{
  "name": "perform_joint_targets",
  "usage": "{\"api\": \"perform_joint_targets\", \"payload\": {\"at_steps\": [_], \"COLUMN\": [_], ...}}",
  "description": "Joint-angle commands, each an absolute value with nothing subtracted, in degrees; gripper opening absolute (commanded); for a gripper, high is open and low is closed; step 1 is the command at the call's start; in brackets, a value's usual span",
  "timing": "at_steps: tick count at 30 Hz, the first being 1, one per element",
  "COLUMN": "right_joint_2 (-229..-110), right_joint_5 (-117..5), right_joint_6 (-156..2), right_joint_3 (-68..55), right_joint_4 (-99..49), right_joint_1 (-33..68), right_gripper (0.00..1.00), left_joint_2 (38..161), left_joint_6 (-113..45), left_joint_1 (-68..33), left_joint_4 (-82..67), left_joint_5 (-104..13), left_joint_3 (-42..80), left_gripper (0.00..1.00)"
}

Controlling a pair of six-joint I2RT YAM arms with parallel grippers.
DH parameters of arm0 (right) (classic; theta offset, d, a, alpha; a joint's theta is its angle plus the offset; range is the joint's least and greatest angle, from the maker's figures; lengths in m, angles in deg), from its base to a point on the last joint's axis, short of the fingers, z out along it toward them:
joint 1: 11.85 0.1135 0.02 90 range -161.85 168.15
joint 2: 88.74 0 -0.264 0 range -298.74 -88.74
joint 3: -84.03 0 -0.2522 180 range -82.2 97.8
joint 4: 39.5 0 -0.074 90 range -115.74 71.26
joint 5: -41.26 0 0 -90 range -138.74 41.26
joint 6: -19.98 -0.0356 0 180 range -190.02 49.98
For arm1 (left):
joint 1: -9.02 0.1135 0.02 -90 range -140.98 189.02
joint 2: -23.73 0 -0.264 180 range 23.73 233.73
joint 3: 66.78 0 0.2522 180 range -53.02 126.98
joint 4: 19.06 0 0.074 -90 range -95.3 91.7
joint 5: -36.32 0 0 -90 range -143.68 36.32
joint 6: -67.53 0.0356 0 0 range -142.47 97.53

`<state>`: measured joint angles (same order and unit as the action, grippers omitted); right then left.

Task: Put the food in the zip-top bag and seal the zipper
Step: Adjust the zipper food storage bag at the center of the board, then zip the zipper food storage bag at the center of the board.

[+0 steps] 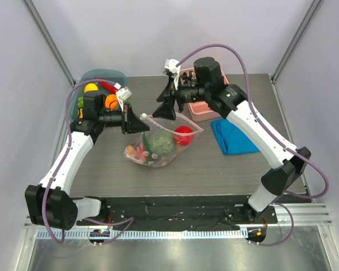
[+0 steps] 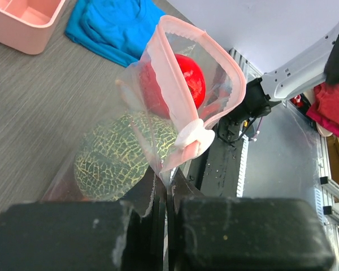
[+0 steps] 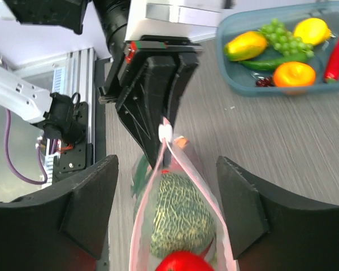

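The zip-top bag [image 1: 152,148] lies mid-table with its pink zipper [image 2: 181,84] mouth standing open. A green netted round food [image 1: 160,142] and small pieces are inside, and a red tomato [image 1: 183,135] sits at the mouth. My left gripper [image 1: 137,123] is shut on the bag's corner [image 2: 168,178], just below the white slider [image 2: 195,136]. My right gripper [image 1: 166,110] is open and empty, its fingers [image 3: 93,206] straddling the bag's mouth [image 3: 181,220] from above without touching it. The slider [image 3: 165,131] shows at the left end.
A blue-grey tub [image 1: 101,80] at the back left holds grapes [image 3: 279,35], a lemon, an orange [image 3: 294,73], a red chili [image 3: 336,48] and other produce. A pink tray [image 1: 202,110] and a blue cloth [image 1: 234,136] lie to the right.
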<state>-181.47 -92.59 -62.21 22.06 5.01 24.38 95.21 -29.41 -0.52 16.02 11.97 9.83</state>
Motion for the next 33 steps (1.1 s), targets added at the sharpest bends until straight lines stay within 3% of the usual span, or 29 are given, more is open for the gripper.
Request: {"api": "perform_joint_targets", "payload": {"at_steps": [1, 8, 11, 18, 24, 33], "right_joint_2": [-183.8, -185.5, -185.8, -183.6, -181.0, -178.6], "right_joint_5": [-93.0, -90.9, -90.7, -90.5, -88.6, -88.5], "right_joint_6": [-55.6, -52.9, -53.0, -50.6, -47.7, -48.2], "right_joint_3": [24.3, 22.8, 22.7, 18.7, 14.6, 13.1], "right_joint_4": [2.9, 0.7, 0.0, 0.1, 2.2, 4.4], "right_joint_1": [27.8, 30.4, 31.0, 31.3, 31.2, 28.1], "right_gripper": [0.72, 0.66, 0.55, 0.17, 0.02, 0.01], "left_joint_2": [91.8, 91.4, 91.1, 90.9, 89.9, 87.6], "left_joint_6": [-26.3, -26.2, -26.3, -29.3, -32.3, -32.3], "left_joint_1": [-1.4, -2.5, -2.9, -2.8, -2.8, -1.3], "left_joint_4": [14.1, 14.4, 14.4, 11.2, 8.2, 8.1], "left_joint_5": [13.5, 12.9, 12.4, 11.1, 10.7, 10.0], "left_joint_3": [11.7, 11.3, 11.0, 10.9, 10.7, 9.1], "left_gripper": [0.00, 0.00, 0.00, 0.00, 0.00, 0.00]}}
